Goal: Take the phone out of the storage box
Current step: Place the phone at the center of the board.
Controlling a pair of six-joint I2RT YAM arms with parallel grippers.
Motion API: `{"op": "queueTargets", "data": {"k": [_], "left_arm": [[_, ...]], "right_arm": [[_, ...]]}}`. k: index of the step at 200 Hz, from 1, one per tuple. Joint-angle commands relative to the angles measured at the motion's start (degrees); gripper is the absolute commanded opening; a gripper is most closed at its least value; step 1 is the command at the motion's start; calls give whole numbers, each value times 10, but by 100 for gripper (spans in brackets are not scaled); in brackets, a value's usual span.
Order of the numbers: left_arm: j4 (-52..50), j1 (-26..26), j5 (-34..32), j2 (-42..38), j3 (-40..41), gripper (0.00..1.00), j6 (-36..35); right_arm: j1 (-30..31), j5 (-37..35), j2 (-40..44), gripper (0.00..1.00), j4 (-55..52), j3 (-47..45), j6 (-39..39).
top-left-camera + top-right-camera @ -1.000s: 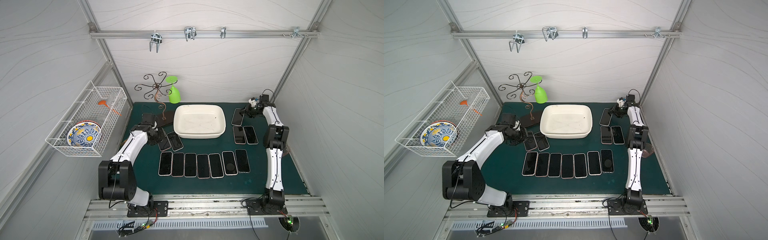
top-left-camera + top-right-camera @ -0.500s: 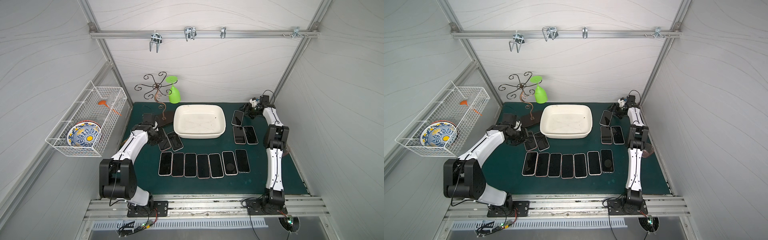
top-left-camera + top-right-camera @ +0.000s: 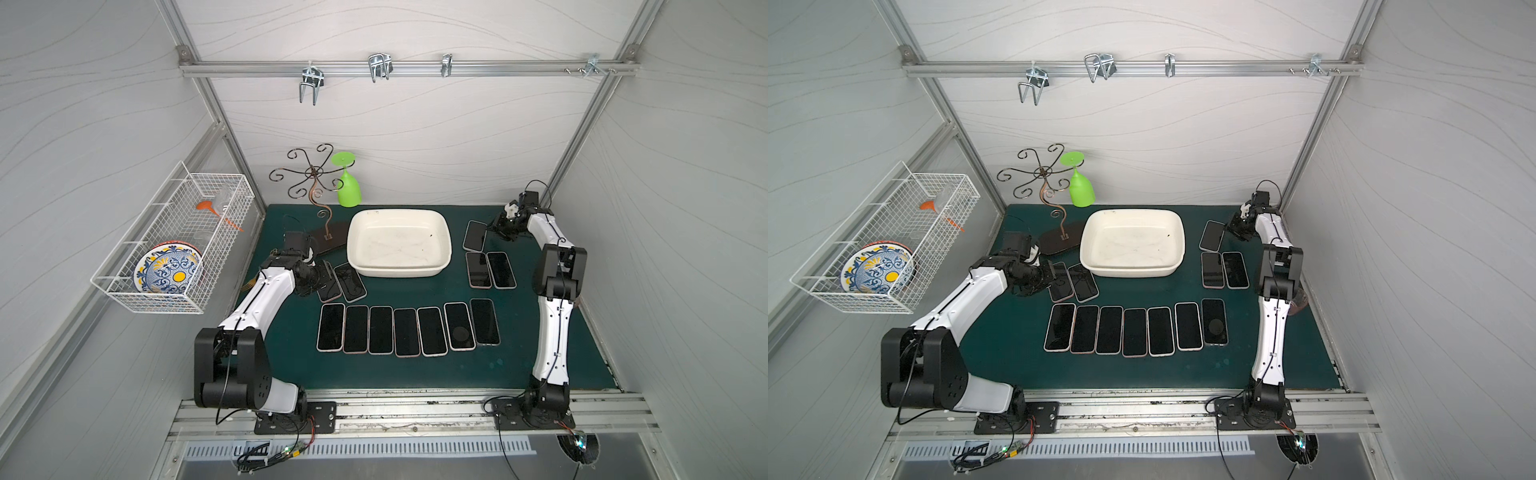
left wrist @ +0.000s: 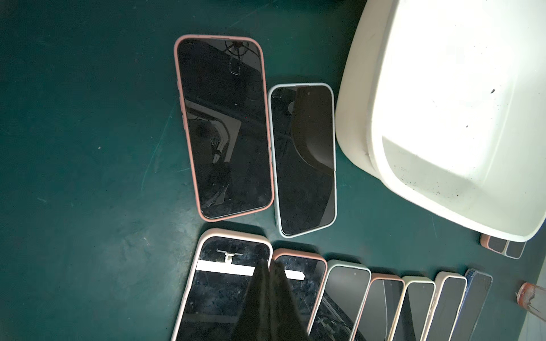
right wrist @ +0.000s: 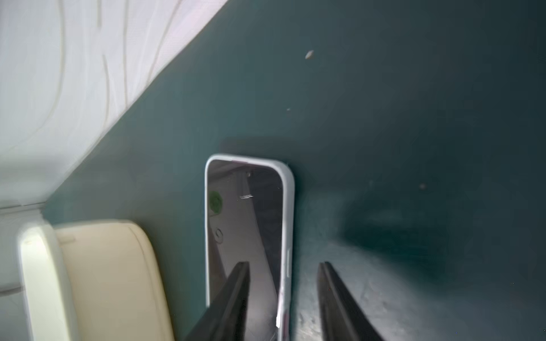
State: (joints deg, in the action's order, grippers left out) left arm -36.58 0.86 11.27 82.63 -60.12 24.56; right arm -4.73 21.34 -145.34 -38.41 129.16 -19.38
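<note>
Right claw (image 5: pixel 283 262) released over a phone (image 5: pixel 245 206) lying on the counter (image 5: pixel 384 118), outside the box (image 5: pixel 112 265).
Only its wrist view shows the fingers (image 5: pixel 233 295) apart, straddling the phone's long edge, the box left of the phone; only the left wrist view shows the left claw (image 4: pixel 269 265) clenched, other phones (image 4: pixel 224 127) ahead of it. Both top views show the counter dark green, walls (image 3: pixel 415 137) white.

Wire basket (image 3: pixel 226 253): hangs on the side wall, holds a patterned plate (image 3: pixel 168 270).
Green glass (image 3: pixel 348 192): upside down, beside the metal stand (image 3: pixel 332 237).
</note>
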Motion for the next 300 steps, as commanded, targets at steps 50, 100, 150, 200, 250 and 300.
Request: {"op": "queueTargets", "data": {"k": [50,100,150,200,250,300], "left_arm": [[7,-1,-6,1,-1,0,9],[5,-1,-7,-16,7,0,16],[6,-1,-6,-16,4,0,15],[13,-1,-2,-11,11,0,16],[13,-1,1,-11,11,0,10],[15,-2,7,-2,7,0,5]], "right_arm": [[32,-98,-45,14,-80,97,34],[32,-134,-32,12,-69,67,42],[34,-165,-28,12,-72,54,52],[40,-148,-76,13,-84,113,60],[55,-143,-98,15,-66,143,81],[63,-112,-105,22,-60,156,107]]}}
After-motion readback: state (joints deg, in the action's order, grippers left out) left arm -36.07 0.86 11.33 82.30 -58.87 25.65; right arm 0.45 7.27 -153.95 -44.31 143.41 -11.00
